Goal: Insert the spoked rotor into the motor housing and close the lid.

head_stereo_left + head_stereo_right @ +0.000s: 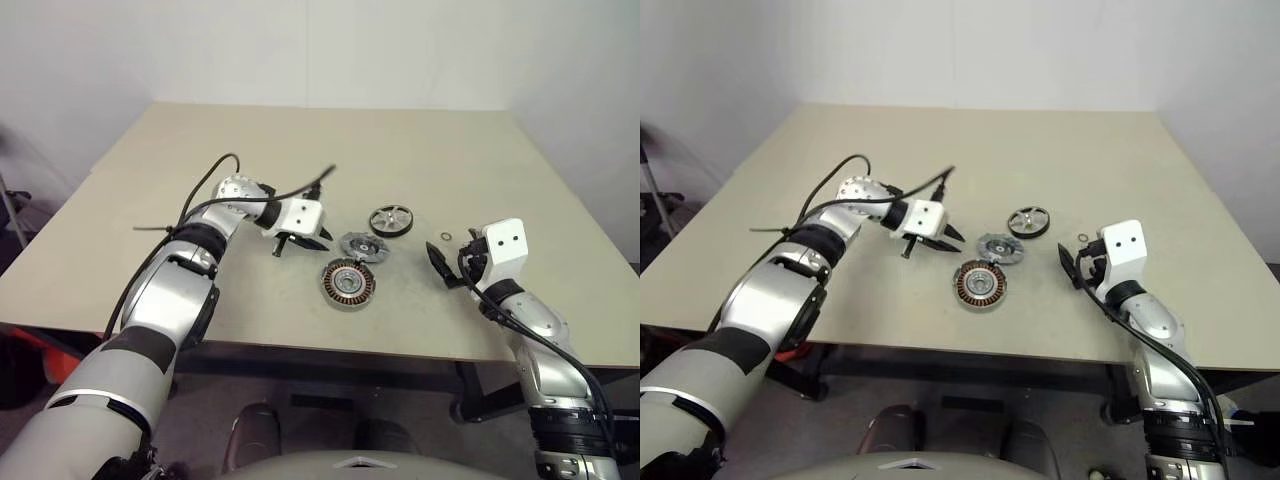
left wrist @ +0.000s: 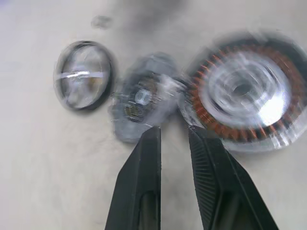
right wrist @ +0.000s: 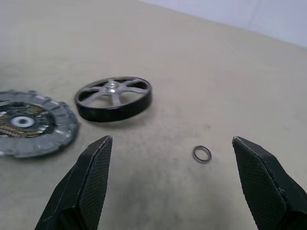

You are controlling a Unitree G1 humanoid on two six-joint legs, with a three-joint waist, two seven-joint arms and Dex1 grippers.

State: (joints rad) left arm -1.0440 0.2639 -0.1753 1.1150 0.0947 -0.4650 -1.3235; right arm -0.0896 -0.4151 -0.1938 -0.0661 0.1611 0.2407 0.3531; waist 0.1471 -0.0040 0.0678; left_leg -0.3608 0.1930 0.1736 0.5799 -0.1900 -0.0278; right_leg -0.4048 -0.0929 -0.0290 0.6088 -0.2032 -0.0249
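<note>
The spoked rotor lies right of centre, untouched. The left gripper, fingers a little apart and empty, hovers left of the lid. The right gripper gapes wide; it should pinch the rotor's rim and lower it flat into the motor housing.

I see a beige table carrying 4 loose parts: motor housing centre, lid at its 1 o'clock, spoked rotor beyond, small ring at 3 o'clock.
</note>
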